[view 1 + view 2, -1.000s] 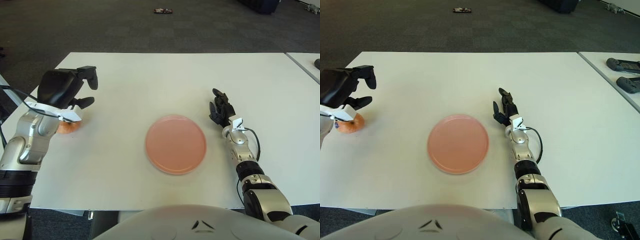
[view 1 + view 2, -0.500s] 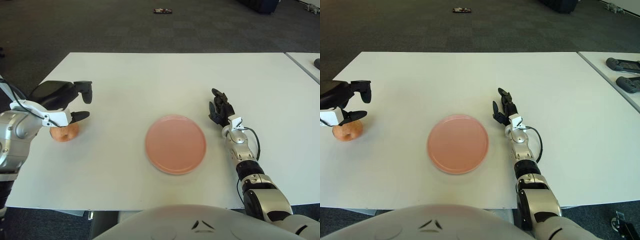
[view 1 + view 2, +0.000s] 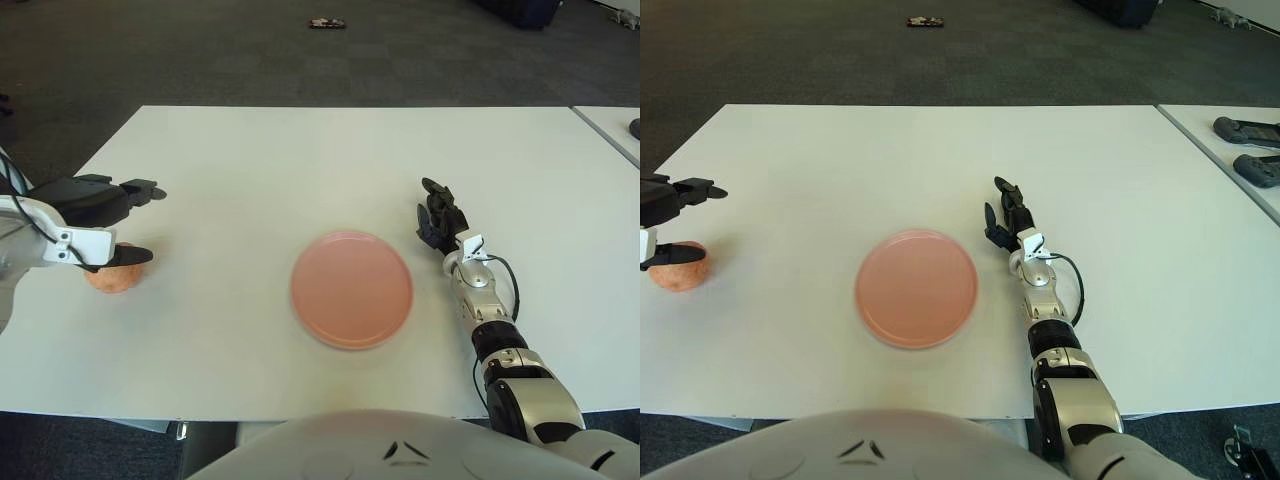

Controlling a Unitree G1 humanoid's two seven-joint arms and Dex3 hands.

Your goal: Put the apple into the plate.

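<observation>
- While the apple is sitting near the left edge of the tabletop, well apart from the pink plate, the left hand is hovering over it with its fingers spread and clamped on nothing.
- One dark fingertip is showing right at the top of the fruit; whether it is touching cannot be told.
- The right hand is showing just right of the plate, idle, its fingers loosely apart and holding nothing.
- Risk, as I am judging it: a round fruit so close to the table edge is liable to roll off if a finger is nudging it sideways rather than closing around it.
- A second risk: a shallow, off-centre grip is likely to let it slip during the long carry to the plate.
- Compared with a second ago, the left hand is sitting lower and further left, its fingers reaching flatter, and the apple is lying further left and more exposed; the plate and the right hand are unchanged.
</observation>
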